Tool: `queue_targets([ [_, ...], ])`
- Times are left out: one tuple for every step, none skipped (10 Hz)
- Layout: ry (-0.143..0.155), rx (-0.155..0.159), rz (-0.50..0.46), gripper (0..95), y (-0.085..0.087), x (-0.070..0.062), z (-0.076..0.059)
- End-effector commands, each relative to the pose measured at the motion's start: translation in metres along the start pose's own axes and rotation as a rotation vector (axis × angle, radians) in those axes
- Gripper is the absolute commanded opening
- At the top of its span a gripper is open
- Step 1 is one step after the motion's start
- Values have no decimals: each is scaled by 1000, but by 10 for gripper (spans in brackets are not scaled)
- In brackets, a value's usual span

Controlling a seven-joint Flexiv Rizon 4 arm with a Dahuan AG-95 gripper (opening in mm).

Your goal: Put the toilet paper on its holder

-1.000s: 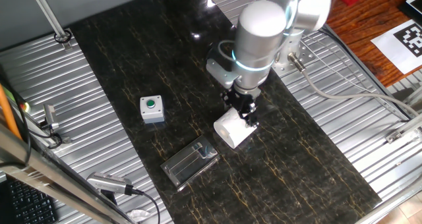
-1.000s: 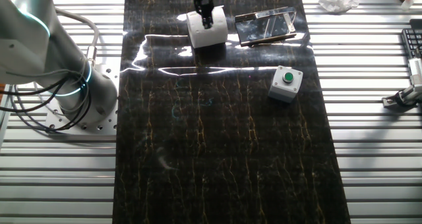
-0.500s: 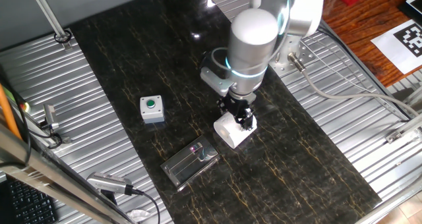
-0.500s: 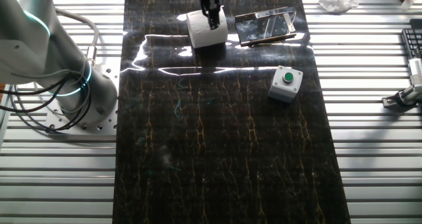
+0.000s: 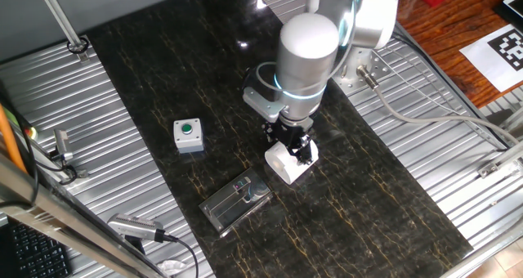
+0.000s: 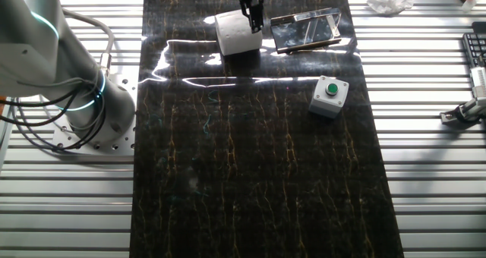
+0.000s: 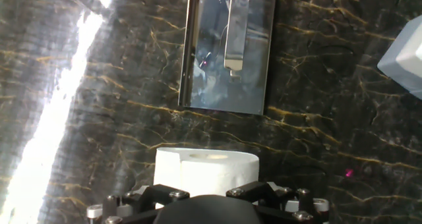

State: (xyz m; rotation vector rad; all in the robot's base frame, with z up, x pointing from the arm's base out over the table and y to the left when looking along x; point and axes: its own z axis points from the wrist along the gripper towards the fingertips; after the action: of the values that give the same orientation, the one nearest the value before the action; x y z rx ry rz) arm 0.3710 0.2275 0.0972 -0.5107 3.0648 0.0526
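The toilet paper (image 5: pixel 288 165) is a white roll on the dark tabletop, just right of the holder (image 5: pixel 235 200), a flat shiny metal plate. My gripper (image 5: pixel 296 147) comes down on the roll from above, its fingers closed on the roll's upper part. In the other fixed view the gripper (image 6: pixel 254 17) grips the right end of the roll (image 6: pixel 235 34), next to the holder (image 6: pixel 306 29). In the hand view the roll (image 7: pixel 204 171) sits between the finger bases with the holder (image 7: pixel 227 49) ahead. The fingertips are hidden.
A small grey box with a green button (image 5: pixel 189 135) stands on the tabletop left of the holder; it also shows in the other fixed view (image 6: pixel 329 95). Ribbed metal panels (image 5: pixel 90 131) flank the dark top. The arm's base (image 6: pixel 83 114) and cables sit at one side.
The arm and gripper have shifted a little toward the holder. The roll stays in nearly the same spot.
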Motion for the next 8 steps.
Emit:
queue_targets([
  [2,2,2,950,0,-1,1],
  [4,-1,8,950,0,-1,1],
  [11,-6,4,760,0,-1,1],
  [20,-15,2,950,0,-1,1],
  [39,-21,-6,950,0,-1,1],
  [59,-28,-13,950,0,-1,1],
  [81,-35,-23,950,0,-1,1],
  [92,-37,-26,950,0,-1,1],
])
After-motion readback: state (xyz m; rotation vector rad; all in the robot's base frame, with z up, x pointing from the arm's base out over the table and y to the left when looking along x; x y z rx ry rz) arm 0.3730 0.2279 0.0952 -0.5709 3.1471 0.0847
